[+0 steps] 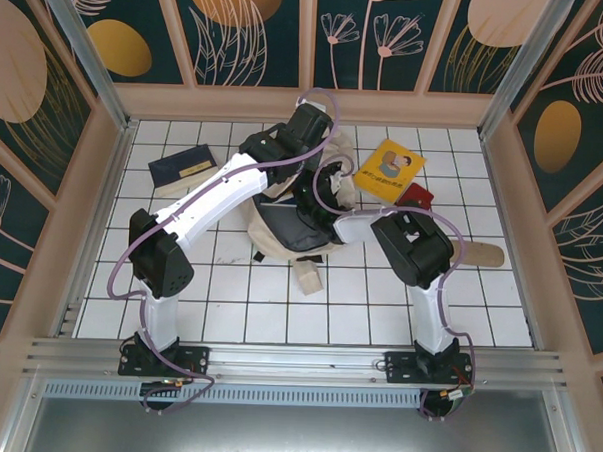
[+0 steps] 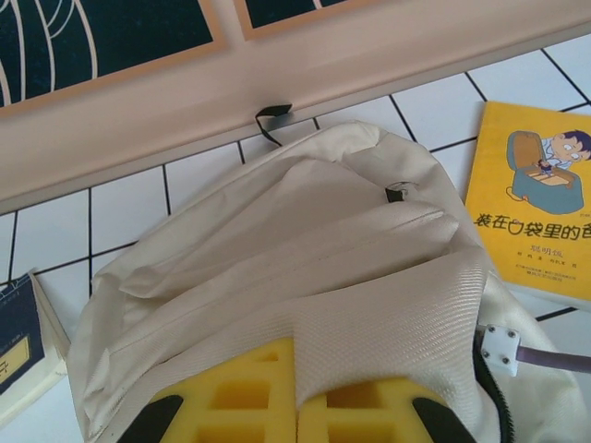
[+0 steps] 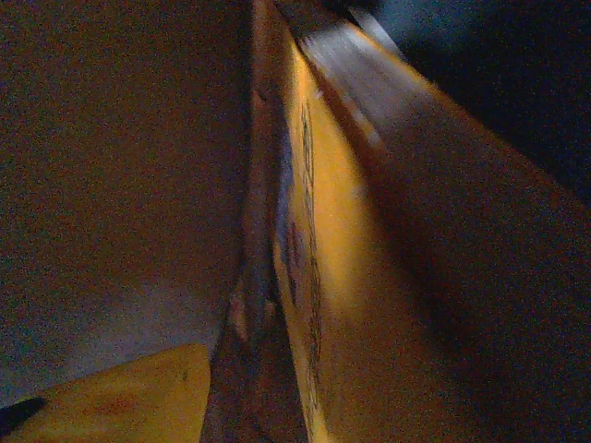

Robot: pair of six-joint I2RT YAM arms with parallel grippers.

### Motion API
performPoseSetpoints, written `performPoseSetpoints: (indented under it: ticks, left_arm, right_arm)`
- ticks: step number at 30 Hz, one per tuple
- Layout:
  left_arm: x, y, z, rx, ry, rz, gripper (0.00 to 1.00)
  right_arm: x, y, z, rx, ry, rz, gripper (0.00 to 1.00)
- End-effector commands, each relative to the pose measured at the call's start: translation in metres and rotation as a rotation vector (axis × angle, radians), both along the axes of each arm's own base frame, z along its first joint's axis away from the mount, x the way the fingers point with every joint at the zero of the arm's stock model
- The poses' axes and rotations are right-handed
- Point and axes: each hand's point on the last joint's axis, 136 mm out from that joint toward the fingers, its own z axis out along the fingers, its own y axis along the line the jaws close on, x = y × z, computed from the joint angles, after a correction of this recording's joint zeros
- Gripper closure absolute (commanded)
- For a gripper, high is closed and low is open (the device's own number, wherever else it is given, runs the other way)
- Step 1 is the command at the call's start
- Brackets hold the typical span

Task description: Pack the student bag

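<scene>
As the shut left claw (image 2: pixel 295 417) pinches the large cream fabric backpack (image 2: pixel 305 249), the right claw (image 1: pixel 319 201), partly open, seemingly loads a thin yellow book (image 3: pixel 319 277); withdrawal next.

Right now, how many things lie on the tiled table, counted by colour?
Beige student bag: 1
Yellow book: 1
Dark blue book: 1
Red item: 1
Beige piece: 1
Total: 5
The beige piece at the right lies apart from the bag, so it is counted.
</scene>
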Motion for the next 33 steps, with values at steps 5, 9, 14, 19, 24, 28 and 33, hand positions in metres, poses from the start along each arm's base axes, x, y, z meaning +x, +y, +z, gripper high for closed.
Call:
performPoseSetpoints:
  ticks: [5,9,14,19,24,28,33]
  left_arm:
    - [-0.002,0.003,0.043,-0.152,-0.076,0.078,1.0]
    - [0.001,0.002,0.044,-0.157,-0.077,0.076,1.0]
    - [0.002,0.001,0.039,-0.154,-0.07,0.077,1.0]
    - [0.004,0.0,0.035,-0.155,-0.063,0.077,1.0]
    - [0.003,0.001,0.031,-0.158,-0.046,0.076,0.9]
    - [-0.008,0.0,0.028,-0.204,0.009,0.045,0.47]
    - [-0.031,-0.002,0.036,-0.295,0.047,-0.042,0.27]
  right_arm:
    - [-0.03,-0.011,0.02,0.097,0.157,0.129,0.32]
    - [-0.05,-0.011,0.026,0.07,0.173,0.209,0.22]
    - [-0.075,-0.02,0.022,0.044,0.215,0.256,0.19]
    - [-0.099,-0.029,0.027,0.006,0.225,0.294,0.17]
    - [-0.124,-0.048,0.03,-0.058,0.223,0.305,0.18]
    - [-0.141,-0.084,0.026,-0.18,0.255,0.237,0.2]
    - [-0.158,-0.147,0.023,-0.383,0.307,0.072,0.2]
